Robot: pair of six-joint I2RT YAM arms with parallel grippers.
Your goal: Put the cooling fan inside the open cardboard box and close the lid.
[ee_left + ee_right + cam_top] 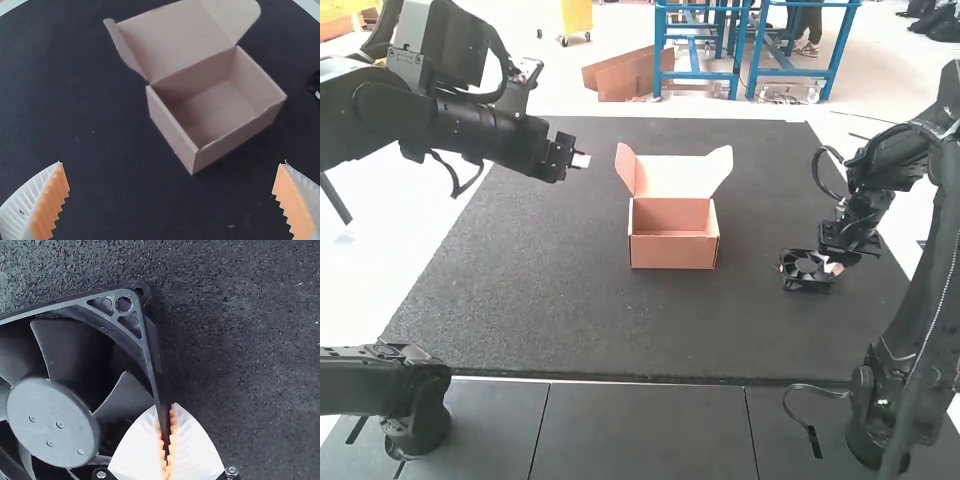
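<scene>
The right gripper (835,262) is down at the black mat (520,280), its white ribbed fingers (192,450) pinched together on the thin side wall of the cooling fan (807,270), with the orange pads biting the frame near one corner. The fan's hub and blades lie just beside those fingers, on the side towards the cardboard box (672,240). The box stands well apart from this gripper, its lid flap upright at the far side and its inside bare. The left gripper (575,160) hangs above the mat with its fingers spread wide apart and nothing between them; the box sits below and ahead of it, well clear.
</scene>
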